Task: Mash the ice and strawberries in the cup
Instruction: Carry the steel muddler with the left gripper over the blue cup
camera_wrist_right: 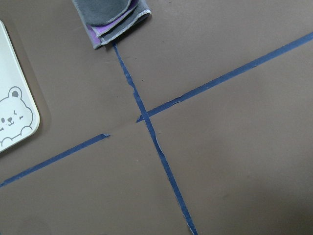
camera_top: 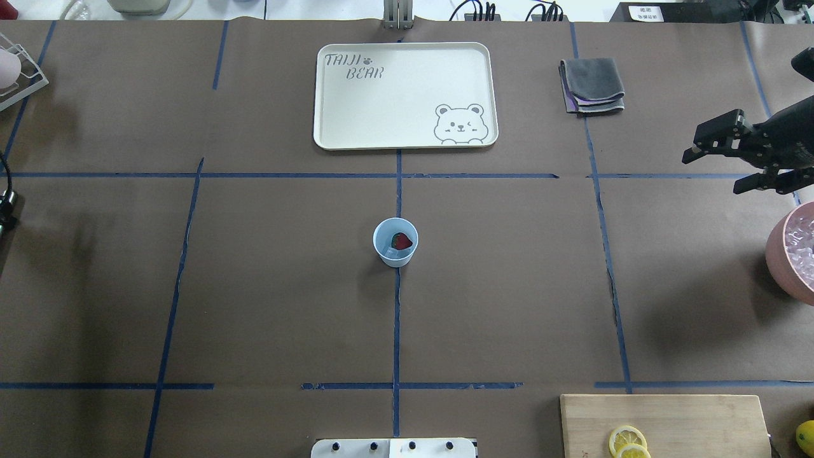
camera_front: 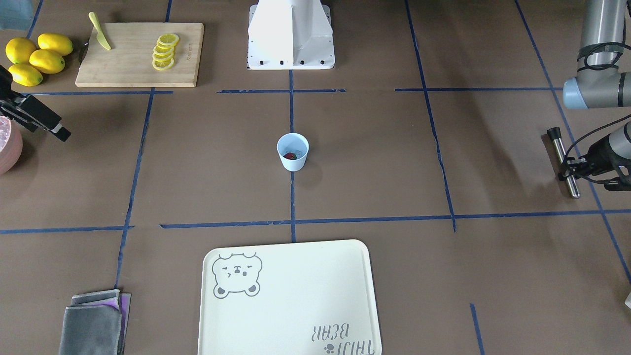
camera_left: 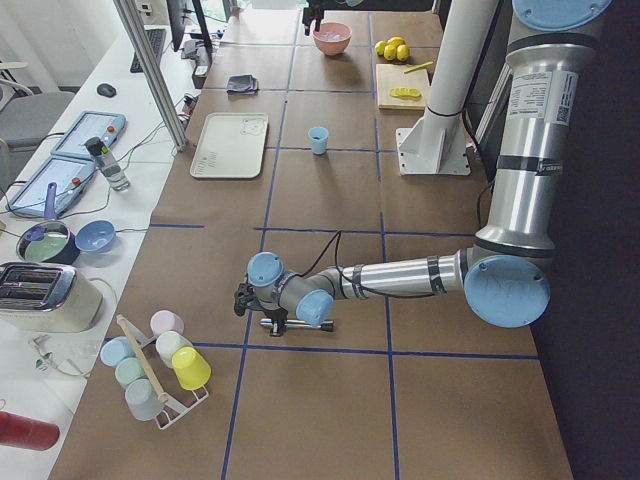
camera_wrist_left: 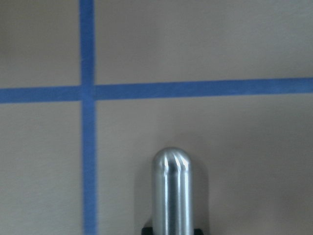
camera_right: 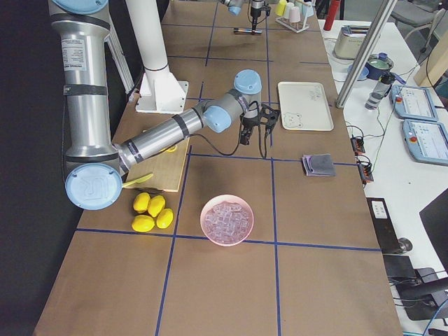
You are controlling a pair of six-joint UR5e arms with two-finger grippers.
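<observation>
The pale blue cup (camera_top: 395,249) stands upright at the table's middle and also shows in the front view (camera_front: 293,158). A red strawberry (camera_top: 401,241) lies inside it beside a whitish piece of ice (camera_top: 392,254). More ice (camera_top: 802,245) fills a pink bowl (camera_right: 210,231) at the robot's right edge. My right gripper (camera_top: 713,170) is open and empty, hovering just beyond that bowl. My left gripper (camera_front: 568,170) is far from the cup and shut on a steel masher rod (camera_front: 562,153) low at the table. The rod's rounded end (camera_wrist_left: 171,191) shows at the bottom middle of the left wrist view.
A cream bear tray (camera_top: 356,102) lies beyond the cup, and a folded grey cloth (camera_top: 591,83) lies to its right. A cutting board (camera_front: 133,59) with lemon slices, a knife and whole lemons (camera_front: 34,59) sits near the robot's right. A cup rack (camera_left: 150,365) stands at the left end.
</observation>
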